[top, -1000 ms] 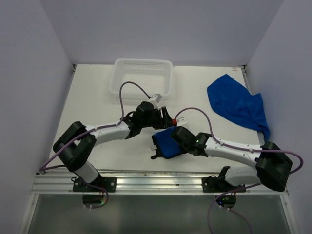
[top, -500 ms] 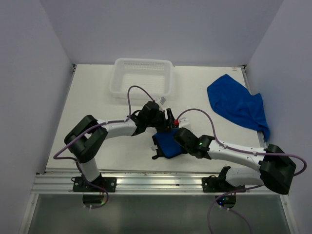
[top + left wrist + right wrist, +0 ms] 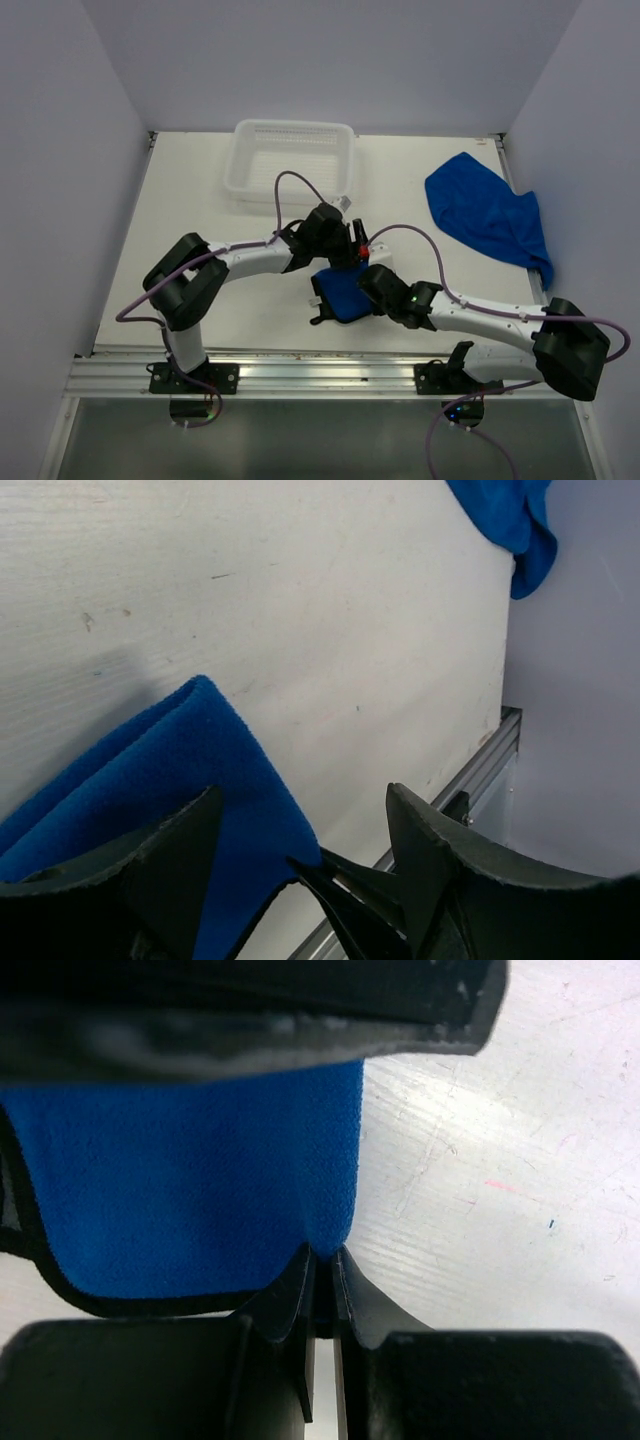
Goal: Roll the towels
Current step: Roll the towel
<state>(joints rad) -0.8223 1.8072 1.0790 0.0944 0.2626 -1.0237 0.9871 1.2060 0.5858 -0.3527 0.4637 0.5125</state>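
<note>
Pinching the folded towel (image 3: 180, 1180) near the tabletop's (image 3: 200, 200) front, the right gripper (image 3: 322, 1260) is revealing its clamped jaws in both wrist views. The left gripper (image 3: 303, 792) is hovering over it, spread wide. Overhead, the second towel (image 3: 485, 215) is lying crumpled far right.

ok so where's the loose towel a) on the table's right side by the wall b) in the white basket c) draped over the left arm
a, the crumpled blue towel lies at the right edge of the table, apart from the white basket

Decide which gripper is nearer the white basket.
Left. The left gripper is open over the folded towel's edge facing the basket; the right gripper, shut on that towel, lies farther away.
</note>
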